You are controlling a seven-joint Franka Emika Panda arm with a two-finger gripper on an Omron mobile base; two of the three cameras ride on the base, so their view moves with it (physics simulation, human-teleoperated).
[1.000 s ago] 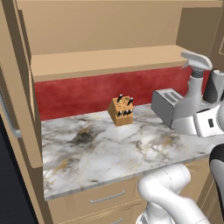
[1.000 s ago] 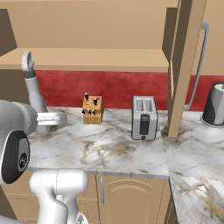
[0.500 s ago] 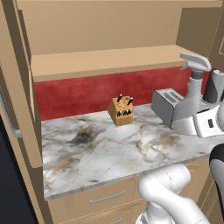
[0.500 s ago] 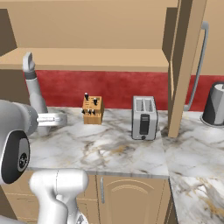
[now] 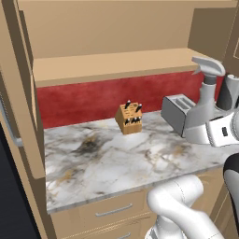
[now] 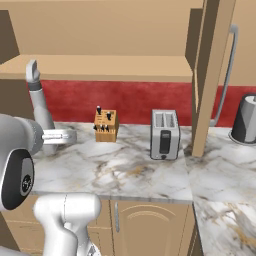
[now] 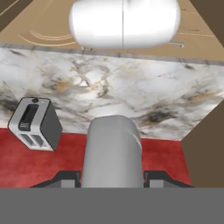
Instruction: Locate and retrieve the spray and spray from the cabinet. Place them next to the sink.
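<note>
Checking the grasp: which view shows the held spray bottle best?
Left base view: the spray bottle shows its trigger head and grey body above the arm. Right base view catches it edge-on, partly behind the arm. Hand view gives just the body clamped in the gripper.

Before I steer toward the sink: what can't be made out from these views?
- Sink: outside every view.
- Second bottle: not visible; wooden cabinet shelf looks bare.
- Pale-grey trigger spray bottle: base hidden by the arm, left base view.
- Gripper: fingertips cut off at the bottom edge, hand view.
</note>
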